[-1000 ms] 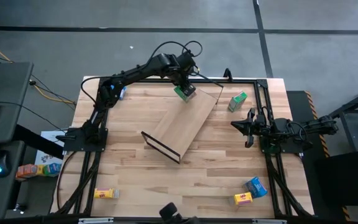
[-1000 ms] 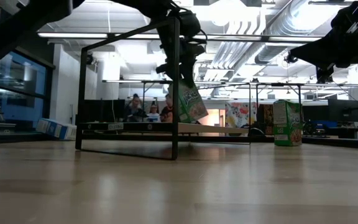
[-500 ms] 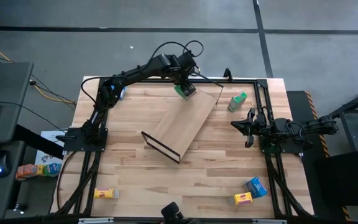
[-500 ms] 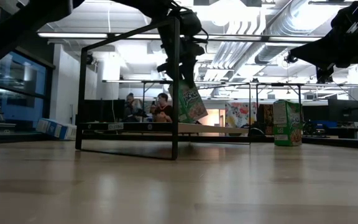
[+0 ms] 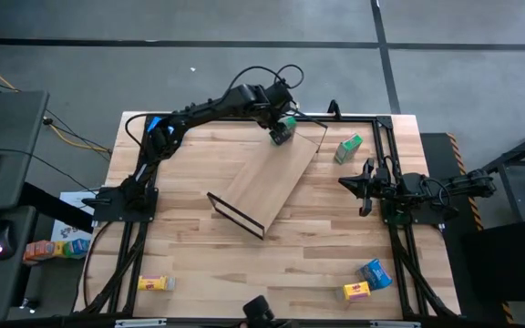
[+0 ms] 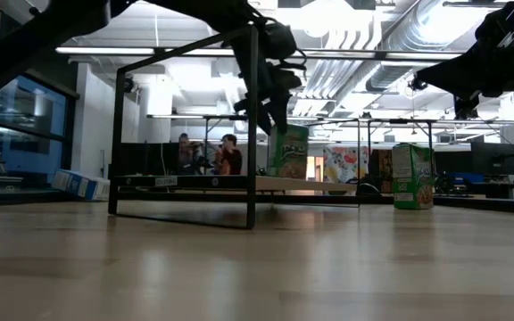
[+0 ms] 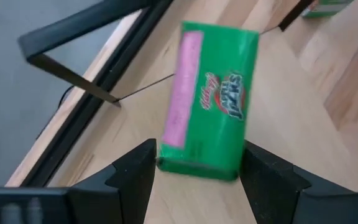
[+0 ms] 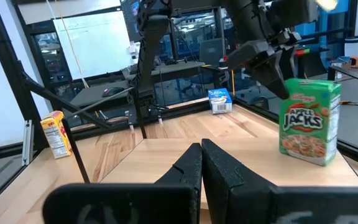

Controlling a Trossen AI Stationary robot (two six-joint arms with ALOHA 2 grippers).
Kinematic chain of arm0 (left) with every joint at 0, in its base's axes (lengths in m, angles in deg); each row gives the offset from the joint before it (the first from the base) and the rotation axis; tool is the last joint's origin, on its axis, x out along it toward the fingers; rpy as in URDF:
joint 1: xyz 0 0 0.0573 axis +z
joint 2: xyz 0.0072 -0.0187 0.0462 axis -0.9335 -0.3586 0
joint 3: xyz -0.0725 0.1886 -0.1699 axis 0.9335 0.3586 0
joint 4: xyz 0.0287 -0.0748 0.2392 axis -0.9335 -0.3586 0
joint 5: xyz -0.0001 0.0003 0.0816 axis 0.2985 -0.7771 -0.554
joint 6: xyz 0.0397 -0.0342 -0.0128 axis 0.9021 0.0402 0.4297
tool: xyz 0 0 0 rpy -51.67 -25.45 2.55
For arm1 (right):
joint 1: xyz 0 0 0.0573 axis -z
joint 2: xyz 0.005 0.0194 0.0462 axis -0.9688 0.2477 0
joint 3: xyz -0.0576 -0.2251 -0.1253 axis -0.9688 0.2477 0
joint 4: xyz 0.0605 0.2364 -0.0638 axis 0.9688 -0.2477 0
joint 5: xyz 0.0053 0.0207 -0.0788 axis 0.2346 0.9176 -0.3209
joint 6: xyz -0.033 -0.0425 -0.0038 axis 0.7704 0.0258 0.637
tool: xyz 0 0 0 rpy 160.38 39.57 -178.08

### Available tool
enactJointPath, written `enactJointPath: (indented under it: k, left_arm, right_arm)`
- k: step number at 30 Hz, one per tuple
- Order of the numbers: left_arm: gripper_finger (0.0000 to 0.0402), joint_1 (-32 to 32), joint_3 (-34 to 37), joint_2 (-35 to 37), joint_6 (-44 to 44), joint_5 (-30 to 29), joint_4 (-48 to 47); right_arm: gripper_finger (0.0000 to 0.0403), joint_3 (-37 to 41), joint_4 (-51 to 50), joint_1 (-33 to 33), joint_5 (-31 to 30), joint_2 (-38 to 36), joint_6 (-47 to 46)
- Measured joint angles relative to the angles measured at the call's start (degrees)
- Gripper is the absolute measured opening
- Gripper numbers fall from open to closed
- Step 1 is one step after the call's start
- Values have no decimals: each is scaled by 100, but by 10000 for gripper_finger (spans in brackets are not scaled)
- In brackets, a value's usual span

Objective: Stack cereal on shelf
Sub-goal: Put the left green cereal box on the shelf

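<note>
Fingers of the left gripper (image 7: 194,180) stand parted either side of the small green cardboard cereal box (image 7: 209,99), upright on the long light-wood shelf board (image 5: 272,178). We judge it light, stiff, smooth-sided, best pinched across its narrow faces. Over the plank surface (image 5: 308,246), the right gripper (image 5: 365,185) waits shut.

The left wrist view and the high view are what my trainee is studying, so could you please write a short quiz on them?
1. What colour is the cereal box that the left gripper straddles?
2. How many boxes stand on the shelf? A: none. B: one. C: three.
3. True or false: the right gripper is shut.

Key: 1 green; 2 B; 3 true.
</note>
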Motion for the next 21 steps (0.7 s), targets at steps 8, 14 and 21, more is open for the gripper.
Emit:
enactJointPath:
  k: [8,14,21]
  left_arm:
    - [212,-2,0,0,25,11,140]
    - [212,-2,0,0,-26,242,100]
    - [211,-7,0,0,-449,248,-187]
  right_arm:
    - [0,1,-1,0,0,26,0]
    - [0,-1,-1,0,0,26,0]
    - [0,1,-1,0,0,26,0]
